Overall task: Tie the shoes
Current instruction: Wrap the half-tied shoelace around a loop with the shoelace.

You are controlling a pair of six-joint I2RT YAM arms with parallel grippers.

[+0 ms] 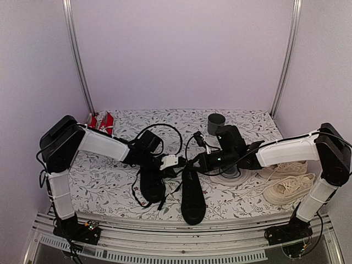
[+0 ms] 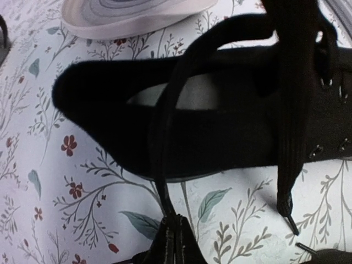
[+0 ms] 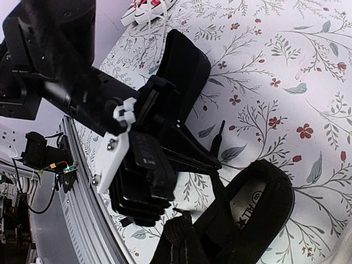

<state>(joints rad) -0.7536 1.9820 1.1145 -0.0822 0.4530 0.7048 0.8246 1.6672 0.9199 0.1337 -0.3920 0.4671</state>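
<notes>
Two black shoes lie side by side near the front edge: one (image 1: 151, 187) on the left, the other (image 1: 193, 201) on the right. My left gripper (image 1: 181, 163) hangs low between their heels. In the left wrist view it (image 2: 175, 228) is shut on a thin black lace (image 2: 165, 201) that runs up over the shoe's heel opening (image 2: 220, 137). A second lace end (image 2: 290, 220) dangles loose onto the table. My right gripper (image 1: 199, 161) sits just right of the left one. In the right wrist view it (image 3: 190, 228) is shut, with a lace end pinched at its tip beside the shoe (image 3: 258, 209).
Small red-and-white sneakers (image 1: 102, 121) sit at the back left. Cream sneakers (image 1: 289, 184) lie at the right. A grey cup (image 1: 216, 121) stands behind the right arm. A pale plate (image 2: 132, 16) lies just past the shoe's heel. The metal table rail (image 1: 176, 242) runs along the front.
</notes>
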